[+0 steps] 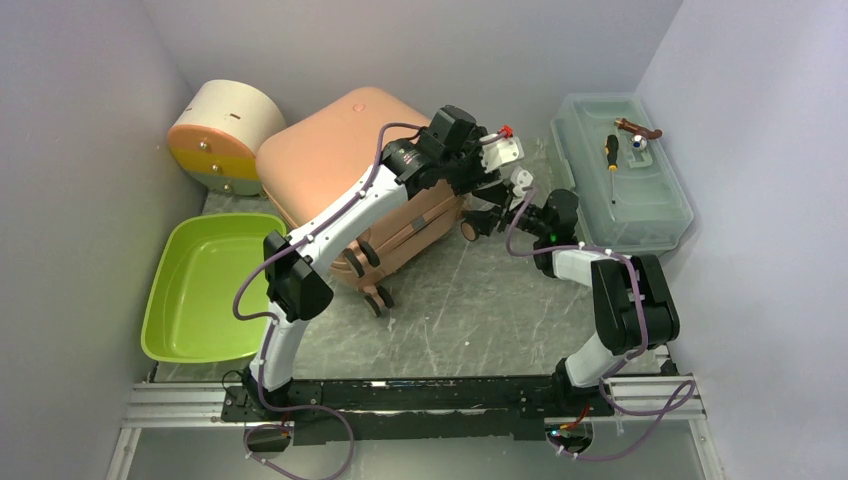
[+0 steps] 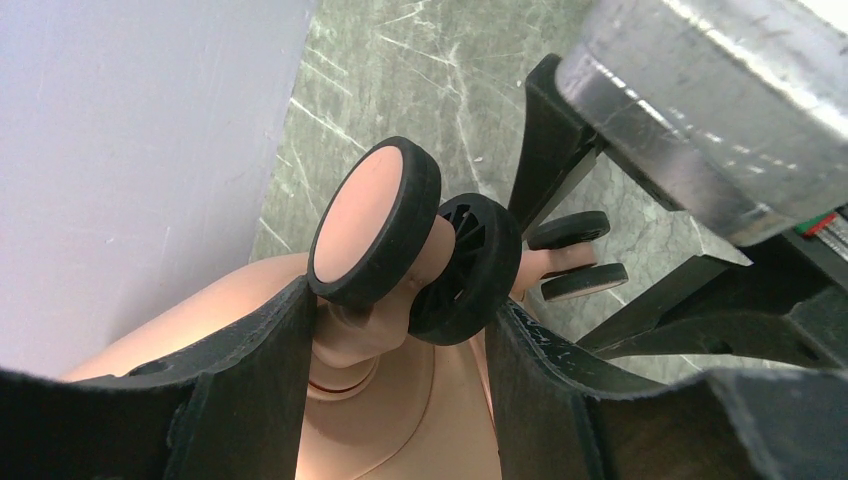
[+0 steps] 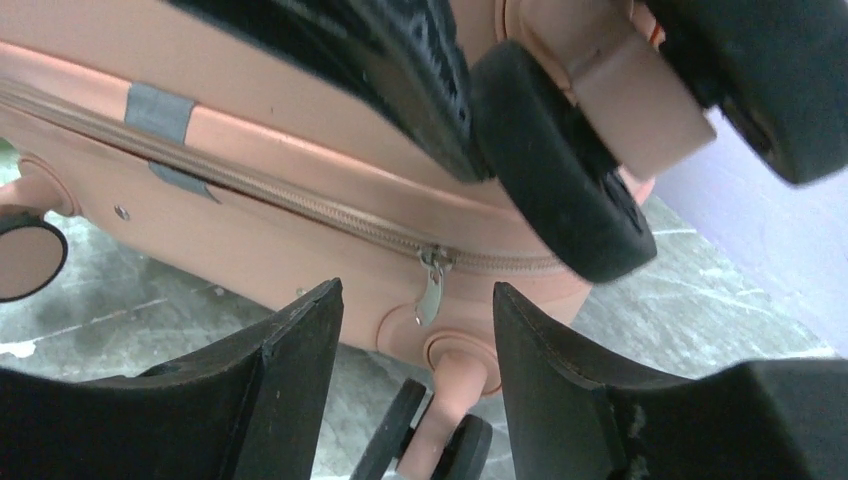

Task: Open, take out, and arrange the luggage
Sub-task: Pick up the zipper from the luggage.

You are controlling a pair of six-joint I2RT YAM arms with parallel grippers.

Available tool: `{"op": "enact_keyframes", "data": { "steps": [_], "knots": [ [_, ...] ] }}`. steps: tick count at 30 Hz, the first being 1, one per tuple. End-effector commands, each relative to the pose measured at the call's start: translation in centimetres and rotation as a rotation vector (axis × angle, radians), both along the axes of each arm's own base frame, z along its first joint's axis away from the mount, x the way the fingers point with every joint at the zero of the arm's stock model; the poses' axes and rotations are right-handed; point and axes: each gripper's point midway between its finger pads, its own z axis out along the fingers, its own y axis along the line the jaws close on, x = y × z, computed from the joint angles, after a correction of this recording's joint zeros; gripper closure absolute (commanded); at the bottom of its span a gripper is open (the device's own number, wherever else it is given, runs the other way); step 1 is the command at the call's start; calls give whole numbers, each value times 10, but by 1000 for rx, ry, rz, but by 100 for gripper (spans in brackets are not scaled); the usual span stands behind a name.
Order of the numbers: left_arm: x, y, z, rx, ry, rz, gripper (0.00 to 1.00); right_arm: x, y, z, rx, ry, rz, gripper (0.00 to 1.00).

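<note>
The salmon-pink luggage (image 1: 340, 140) lies tilted at the back middle, wheels toward the right. My left gripper (image 1: 482, 185) (image 2: 400, 300) is shut on its upper corner caster (image 2: 375, 225), with a finger against each side of the twin black wheels. In the right wrist view the closed zipper (image 3: 300, 205) runs along the shell. Its metal pull (image 3: 432, 285) hangs between the fingers of my right gripper (image 3: 418, 290) (image 1: 500, 215), which is open and touches nothing. A lower caster (image 3: 440, 440) sits just beneath that gap.
A lime-green tub (image 1: 200, 290) sits at the left. A cream half-round box with orange-yellow drawers (image 1: 225, 135) stands at the back left. A translucent toolbox (image 1: 620, 180) at the right carries a screwdriver (image 1: 610, 155). Walls close in on both sides.
</note>
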Motion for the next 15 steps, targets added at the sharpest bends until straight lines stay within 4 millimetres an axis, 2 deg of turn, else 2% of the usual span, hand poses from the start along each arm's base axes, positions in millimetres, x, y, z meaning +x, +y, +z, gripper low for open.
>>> {"op": "enact_keyframes", "data": {
  "steps": [1,8,11,13,15],
  "knots": [
    [-18,48,181,-475,-119,167,100,7,13,30,27,-95,27,42],
    [-19,48,180,-480,-106,164,100,13,22,22,37,-48,23,58],
    [-19,48,181,-484,-109,163,100,15,22,19,30,-40,17,70],
    [-19,48,183,-487,-111,163,100,14,22,17,24,-37,19,72],
    [-20,48,185,-490,-115,163,100,12,22,16,21,-39,28,69]
  ]
}}
